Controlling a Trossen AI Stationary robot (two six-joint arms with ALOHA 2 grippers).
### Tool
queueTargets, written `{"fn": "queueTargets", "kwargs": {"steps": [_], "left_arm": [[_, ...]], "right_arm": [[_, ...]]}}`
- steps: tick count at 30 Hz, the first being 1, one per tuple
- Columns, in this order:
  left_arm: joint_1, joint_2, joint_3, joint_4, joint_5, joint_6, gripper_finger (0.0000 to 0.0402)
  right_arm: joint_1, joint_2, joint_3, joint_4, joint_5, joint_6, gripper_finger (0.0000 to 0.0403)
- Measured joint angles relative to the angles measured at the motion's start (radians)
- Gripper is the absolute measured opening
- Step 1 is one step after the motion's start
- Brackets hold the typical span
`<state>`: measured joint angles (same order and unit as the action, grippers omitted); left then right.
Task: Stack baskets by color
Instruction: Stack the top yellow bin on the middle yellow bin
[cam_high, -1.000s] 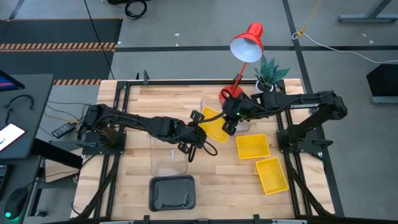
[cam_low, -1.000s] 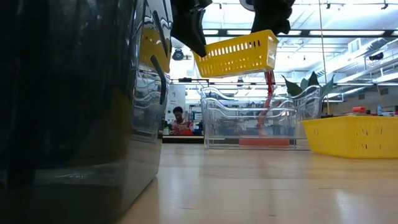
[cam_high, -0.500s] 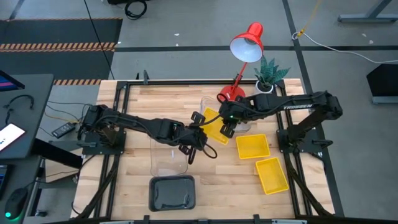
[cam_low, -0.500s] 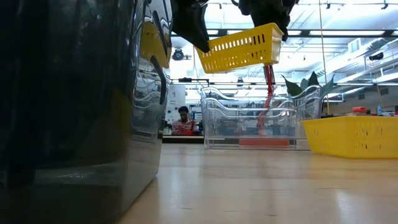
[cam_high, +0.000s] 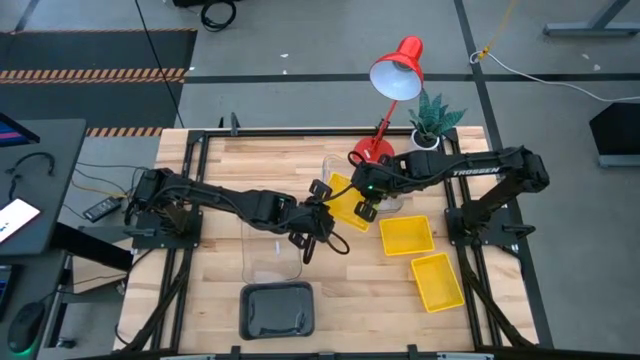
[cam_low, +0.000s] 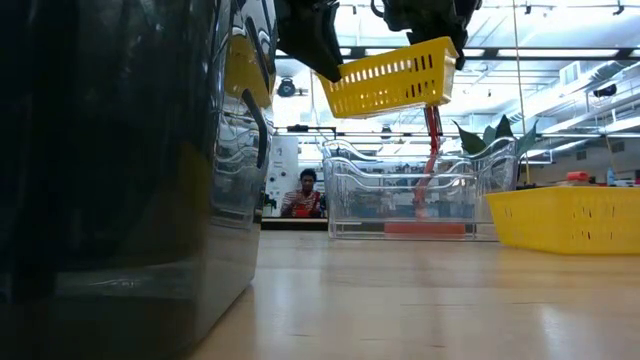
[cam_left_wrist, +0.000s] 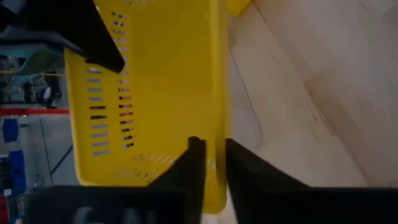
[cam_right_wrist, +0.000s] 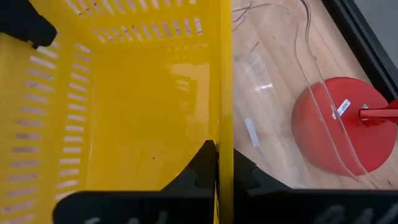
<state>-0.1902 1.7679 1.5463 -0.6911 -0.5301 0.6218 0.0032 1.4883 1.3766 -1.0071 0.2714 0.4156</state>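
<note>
My right tool (cam_right_wrist: 217, 163) is pinched tight on the rim of a yellow basket (cam_high: 343, 202), one finger inside the wall and one outside. My left tool (cam_left_wrist: 210, 163) straddles the opposite rim of the same basket, one finger either side of the wall with a sliver of slack; whether it bears on the plastic I cannot tell. Between us the yellow basket (cam_low: 392, 78) hangs tilted in the air, clear of the bench (cam_high: 215, 260).

Directly below and behind it sits a clear basket (cam_low: 410, 195), and the red lamp base (cam_right_wrist: 339, 129) stands just past that clear wall, close to my right wrist. The lamp's stem (cam_low: 432, 150) rises behind the clear basket, right in line with the lifted one.

Nearest the low camera, a dark grey basket (cam_high: 277, 309) fills the front edge of the bench. Another clear basket (cam_high: 271, 252) lies beneath my left arm. Two more yellow baskets (cam_high: 406, 235) (cam_high: 437, 281) rest on the bench to my right, apart from one another. The potted plant (cam_high: 434, 118) sits at the far corner beside the lamp head (cam_high: 398, 72). Beyond the bench, a person (cam_low: 305, 195) shows in the room.
</note>
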Motion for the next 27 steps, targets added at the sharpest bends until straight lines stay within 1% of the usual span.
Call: {"fn": "queueTargets", "kwargs": {"steps": [6,8,10,13,16,20,22,27], "left_arm": [[0.000,0.000,0.000,0.032,0.011,-0.036,0.0162],[0.000,0.000,0.000,0.025,0.049,-0.073,0.0181],[-0.004,0.000,0.000,0.010,0.092,-0.106,0.0189],[-0.031,0.000,-0.011,0.023,0.111,-0.113,0.0186],[-0.076,-0.001,-0.060,0.079,0.116,-0.074,0.0171],[-0.126,-0.003,-0.143,0.171,0.120,-0.011,0.0151],[-0.143,-0.003,-0.180,0.182,0.126,-0.001,0.0142],[-0.169,-0.003,-0.226,0.202,0.200,-0.009,0.0122]], "right_arm": [[0.001,0.000,0.000,-0.026,-0.005,-0.005,0.0006],[0.008,0.000,0.000,-0.075,-0.004,-0.009,0.0005],[0.019,-0.001,0.000,-0.121,-0.004,-0.017,0.0005],[0.041,-0.011,0.000,-0.186,-0.003,-0.019,0.0005],[0.061,-0.036,-0.007,-0.228,0.003,-0.012,0.0005],[0.078,-0.110,-0.066,-0.233,-0.014,0.001,0.0005],[0.092,-0.149,-0.107,-0.231,-0.032,0.000,0.0005],[0.143,-0.230,-0.188,-0.205,-0.080,-0.041,0.0005]]}}
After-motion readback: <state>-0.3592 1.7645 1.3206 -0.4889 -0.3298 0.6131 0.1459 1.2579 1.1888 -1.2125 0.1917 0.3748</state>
